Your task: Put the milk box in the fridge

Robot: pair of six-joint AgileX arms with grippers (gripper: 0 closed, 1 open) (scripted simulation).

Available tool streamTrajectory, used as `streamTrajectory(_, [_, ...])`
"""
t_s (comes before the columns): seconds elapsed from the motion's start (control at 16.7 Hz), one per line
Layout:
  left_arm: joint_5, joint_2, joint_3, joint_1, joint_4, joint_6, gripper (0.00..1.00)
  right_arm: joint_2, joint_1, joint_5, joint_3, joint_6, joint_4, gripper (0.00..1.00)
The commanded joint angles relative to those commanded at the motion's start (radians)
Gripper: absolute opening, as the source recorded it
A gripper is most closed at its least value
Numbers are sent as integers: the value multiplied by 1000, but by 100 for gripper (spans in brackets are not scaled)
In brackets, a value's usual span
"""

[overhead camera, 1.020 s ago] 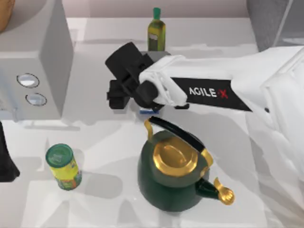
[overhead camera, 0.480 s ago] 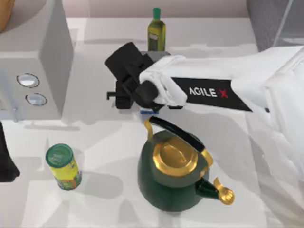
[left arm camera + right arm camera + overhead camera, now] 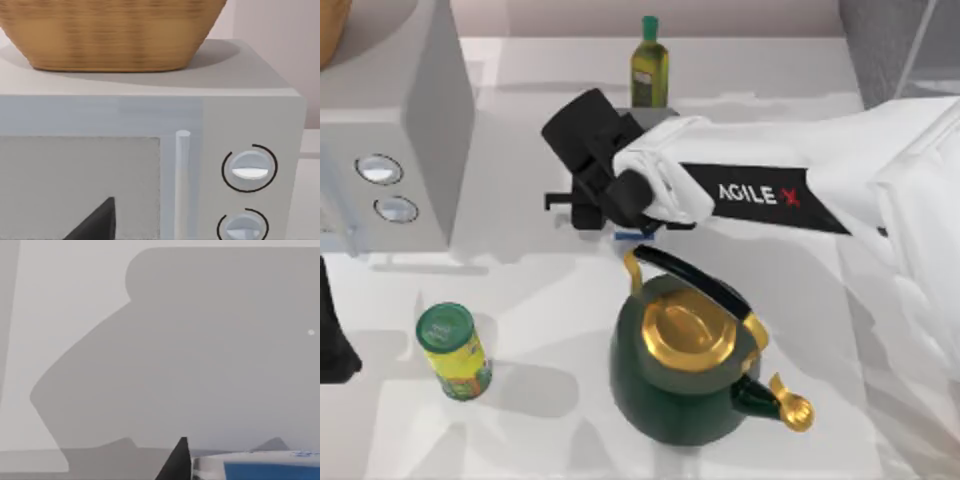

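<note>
Reaching across mid-table, the right gripper hangs over the milk box, of which a blue-white sliver shows beneath the wrist; whether the jaws pinch it I cannot tell. Crowding that spot: green kettle touching-close on the near side, oil bottle behind, microwave at left carrying a wicker basket. Yellow can stands near-left. Fridge occupies the far-right corner. Left arm parked at the left edge.
</note>
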Motion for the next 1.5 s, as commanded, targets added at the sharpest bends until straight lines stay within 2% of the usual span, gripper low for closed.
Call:
streamTrajectory(0.6, [0,0,0,0,0,0,100,4,-1,-1,9,1,-15,0])
streamTrajectory(0.78, [0,0,0,0,0,0,100,6,-3,-4,72,0,-105,0])
streamTrajectory(1.26, [0,0,0,0,0,0,100,-73,-6,-1,395,7,-462,0])
streamTrajectory(1.5, [0,0,0,0,0,0,100,-86,-3,-3,450,-2,-536,0])
